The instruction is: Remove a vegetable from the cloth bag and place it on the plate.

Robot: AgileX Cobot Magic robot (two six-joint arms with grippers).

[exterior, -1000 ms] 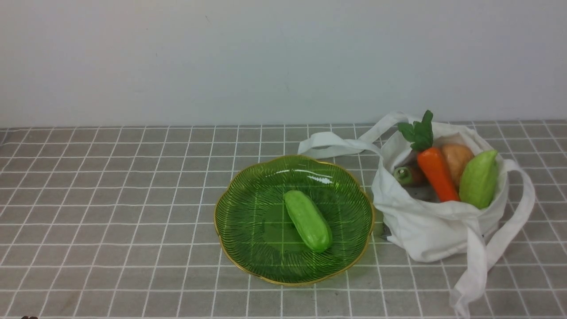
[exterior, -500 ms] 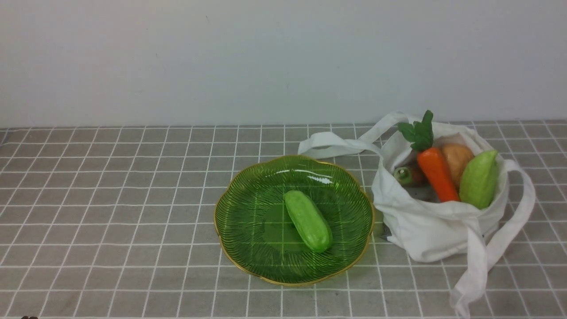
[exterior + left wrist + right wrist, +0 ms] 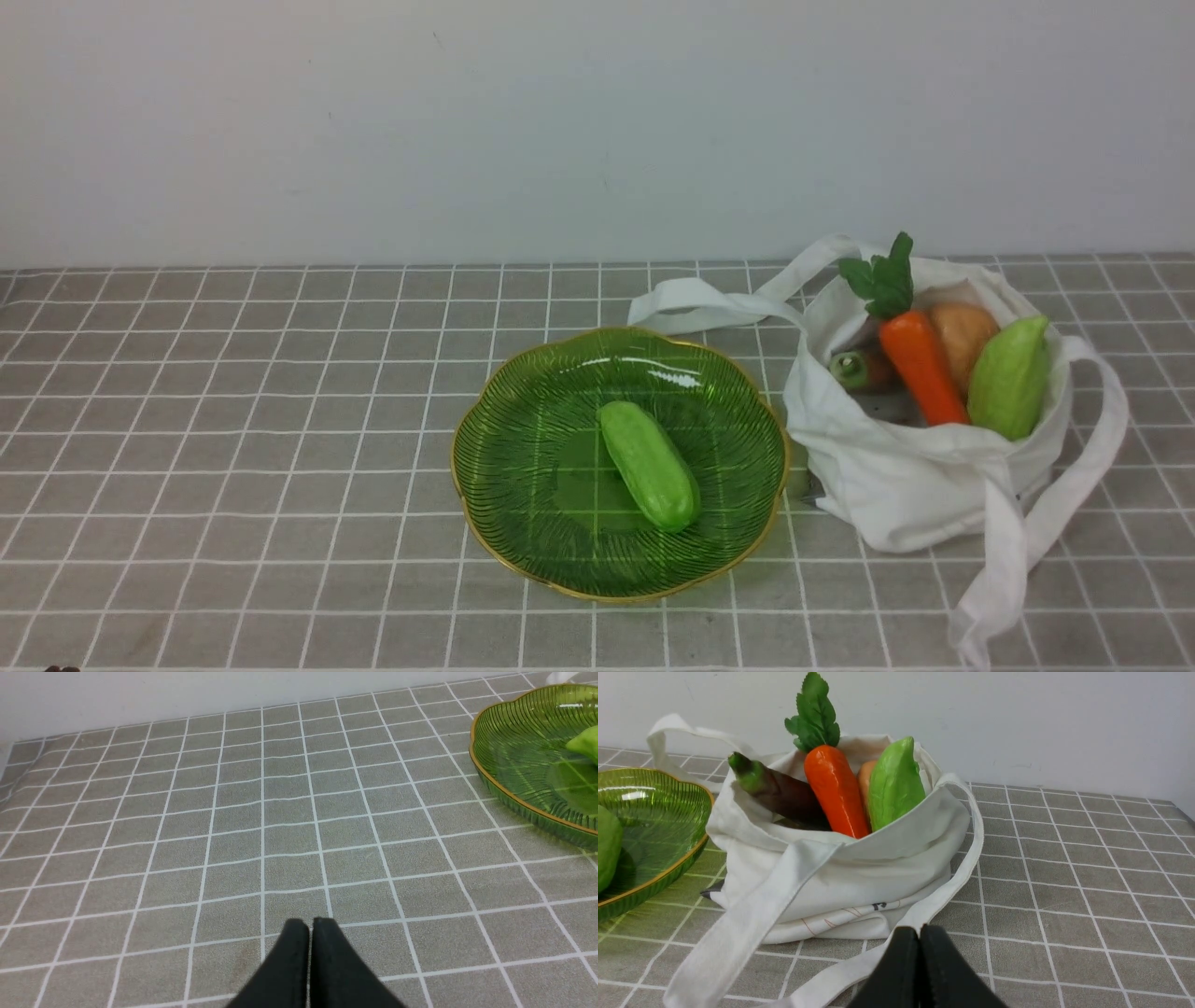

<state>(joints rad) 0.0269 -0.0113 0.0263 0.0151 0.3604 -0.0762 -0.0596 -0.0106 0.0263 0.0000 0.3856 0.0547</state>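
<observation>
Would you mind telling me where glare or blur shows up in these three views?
Front view: white glare streaks on the far inner rim of the plate, everything else evenly lit and sharp. Left wrist view: a small highlight on the plate's far edge, and the shut left gripper looks soft. Right wrist view: the cloth bag is crisp, the shut right gripper blurred.

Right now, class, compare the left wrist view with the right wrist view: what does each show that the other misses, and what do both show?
Left wrist only: the shut left gripper over bare tablecloth.

Right wrist only: the shut right gripper, the bag, and in it the carrot, a pale green vegetable, a dark one with a green tip and a tan one.

Both: part of the plate with the cucumber on it, and the wall.
</observation>
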